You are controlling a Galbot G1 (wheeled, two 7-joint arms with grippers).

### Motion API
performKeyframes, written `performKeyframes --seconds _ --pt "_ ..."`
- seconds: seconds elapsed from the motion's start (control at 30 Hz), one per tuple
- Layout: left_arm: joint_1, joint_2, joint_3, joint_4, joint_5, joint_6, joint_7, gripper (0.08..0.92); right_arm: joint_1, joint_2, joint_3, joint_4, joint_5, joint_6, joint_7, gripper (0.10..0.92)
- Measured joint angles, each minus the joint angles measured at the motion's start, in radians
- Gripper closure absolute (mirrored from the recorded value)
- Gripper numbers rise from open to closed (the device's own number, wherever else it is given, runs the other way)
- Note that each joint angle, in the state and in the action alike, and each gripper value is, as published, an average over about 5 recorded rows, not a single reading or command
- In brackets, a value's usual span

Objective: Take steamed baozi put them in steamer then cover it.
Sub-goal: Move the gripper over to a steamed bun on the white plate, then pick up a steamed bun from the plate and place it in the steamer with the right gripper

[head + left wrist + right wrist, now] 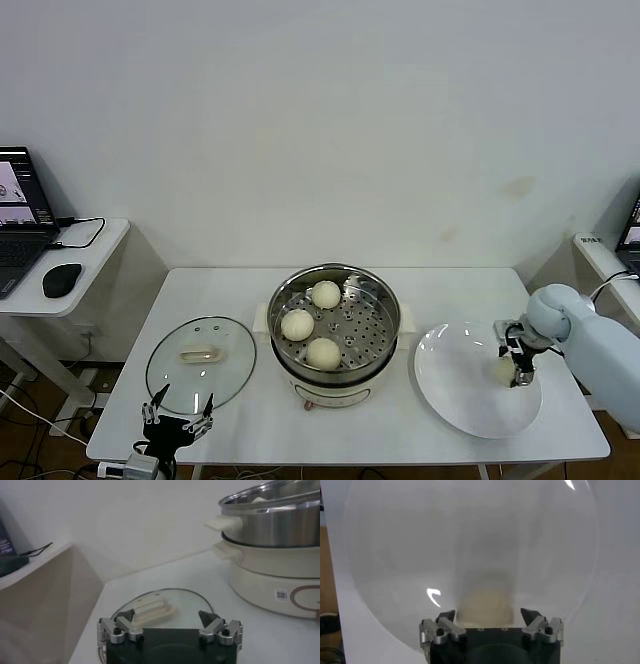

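The steamer [335, 335] stands at the middle of the white table [250, 420] on its cream pot base, and three steamed baozi [297, 324] lie on its perforated floor: one toward the back, one toward the robot's left, one at the front. To the robot's right of it sits a flat white plate [450, 385] carrying the fourth baozi [504, 369], and the right claw [521, 373] is down on that plate around the bun. The right wrist view shows the bun [485, 607] between the two fingers [445, 616], which stand to either side of it, though whether they already press it cannot be told. The cover [200, 363] lies flat on the table to the robot's left of the steamer, handle up. The left claw [177, 418] hangs released just before the cover's near edge, touching nothing. The left wrist view adds the steamer's shiny side wall [272, 522] and the base's label, hidden from the head camera.
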Motion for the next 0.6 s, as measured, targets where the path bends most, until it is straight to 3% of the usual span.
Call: performKeyframes --seconds 0.17,0.6 --pt "0.000 0.000 0.000 0.001 0.000 0.000 0.000 0.177 0.006 -0.007 0.001 0.001 0.006 -0.004 0.002 0.410" --pt "-0.012 -0.003 0.009 0.005 0.005 -0.007 -0.007 0.177 0.122 -0.056 -0.080 0.058 0.103 -0.052 -0.012 0.414"
